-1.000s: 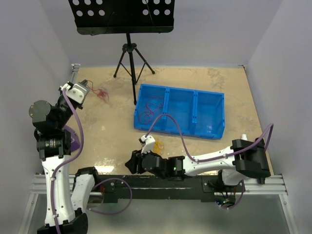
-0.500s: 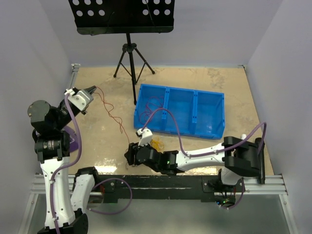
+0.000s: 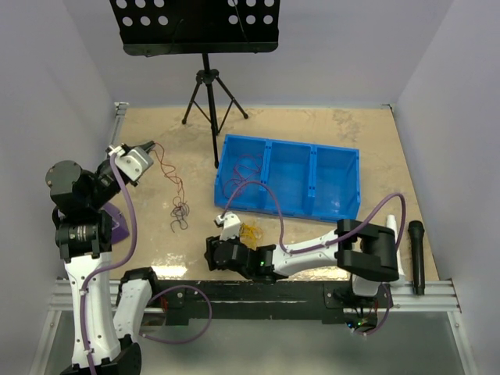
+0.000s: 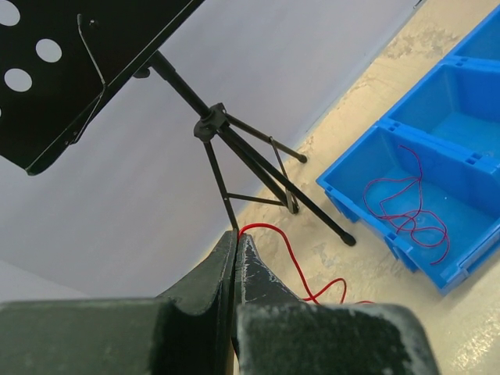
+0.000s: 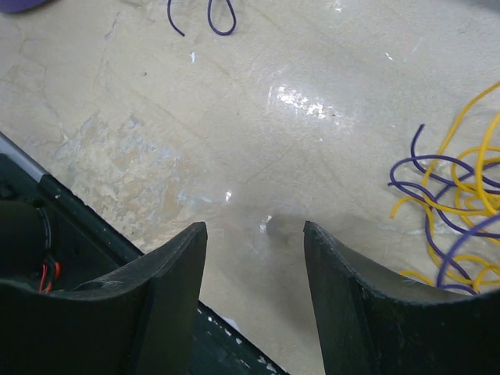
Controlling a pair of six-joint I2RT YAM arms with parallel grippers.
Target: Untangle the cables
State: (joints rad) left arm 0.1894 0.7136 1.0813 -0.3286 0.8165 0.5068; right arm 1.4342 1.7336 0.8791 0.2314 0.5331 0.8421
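Observation:
My left gripper [image 3: 149, 146] is raised over the table's left side and shut on the end of a thin red cable [image 4: 291, 251]. The red cable [image 3: 173, 184] hangs from it in loose curls down to a dark purple strand [image 3: 180, 216] on the table. My right gripper [image 5: 255, 234] is open, low over bare table near the front edge, with nothing between its fingers. A tangle of yellow and purple cables [image 5: 457, 215] [image 3: 251, 231] lies just to its right, beside the wrist. Another red cable [image 4: 408, 212] lies in the blue bin's left compartment.
A blue bin [image 3: 314, 205] with three compartments sits at mid-right. A black music stand on a tripod [image 3: 208, 82] stands at the back. A black microphone [image 3: 416, 255] lies by the right edge. A loose purple strand [image 5: 205, 19] lies ahead of the right gripper.
The red cable, stretched half a second ago from my left gripper toward the right one, has gone slack and curled below the left gripper. The right gripper moved lower and opened a little wider.

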